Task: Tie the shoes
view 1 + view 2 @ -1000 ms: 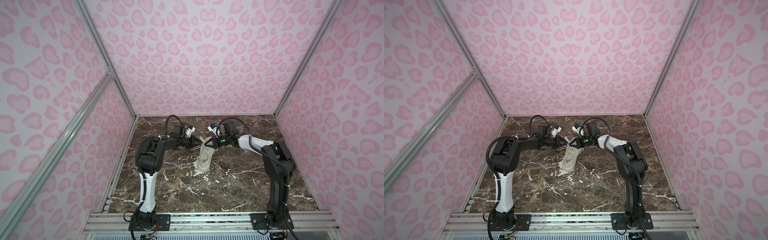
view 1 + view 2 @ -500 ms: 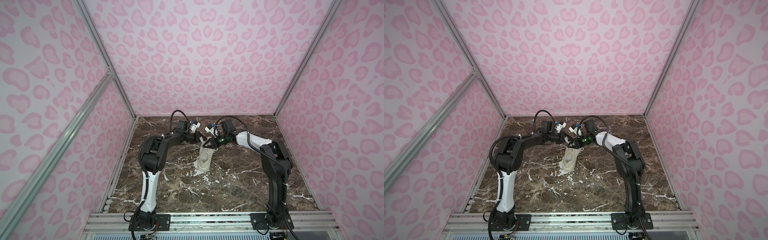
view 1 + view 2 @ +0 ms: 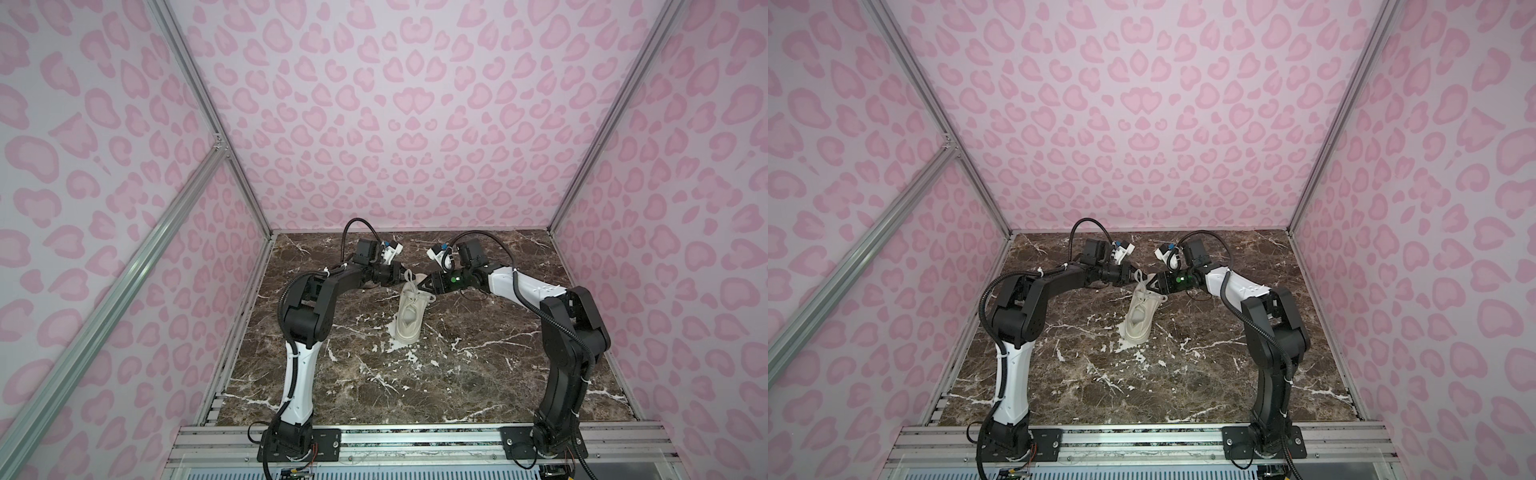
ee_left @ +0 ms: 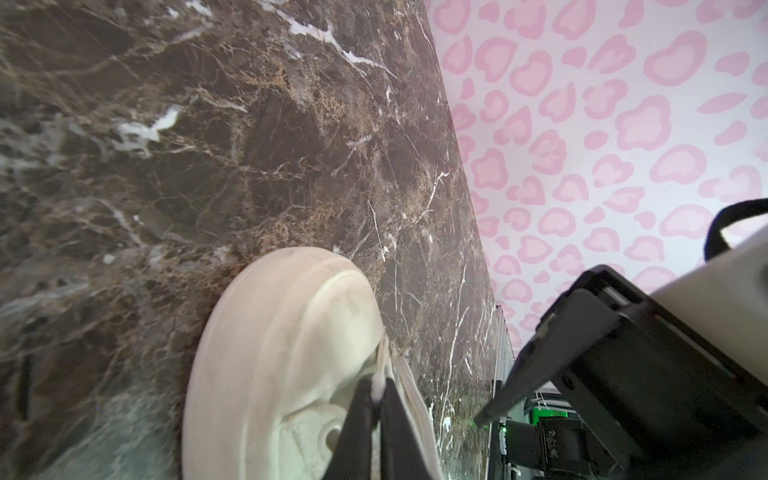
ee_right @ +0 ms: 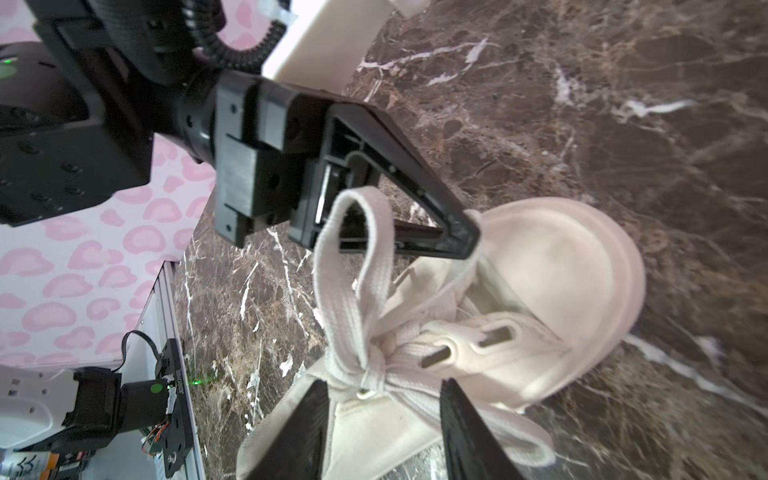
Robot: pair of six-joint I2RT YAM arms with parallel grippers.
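Note:
The cream shoe [image 3: 409, 318] [image 3: 1139, 319] lies mid-table with its toe toward the back wall. Its laces are crossed into a knot [image 5: 374, 365], with one loop [image 5: 353, 257] standing up and another [image 5: 503, 432] lying beside the shoe. My left gripper [image 4: 377, 388] [image 3: 403, 277] is at the toe end, shut on a lace strand; its black fingers [image 5: 453, 232] pinch that strand over the toe cap. My right gripper [image 5: 382, 388] [image 3: 429, 291] is open, with its jaws either side of the knot and not pressing it.
The dark marble table [image 3: 478, 374] is walled in by pink-patterned panels on three sides. An aluminium rail [image 3: 415, 440] with both arm bases runs along the front edge. The right arm's body [image 4: 623, 374] sits close beside the left gripper.
My right gripper has gone from shut to open and let go of the lace. The left gripper has shifted slightly toward the back and the middle, still pinching its strand.

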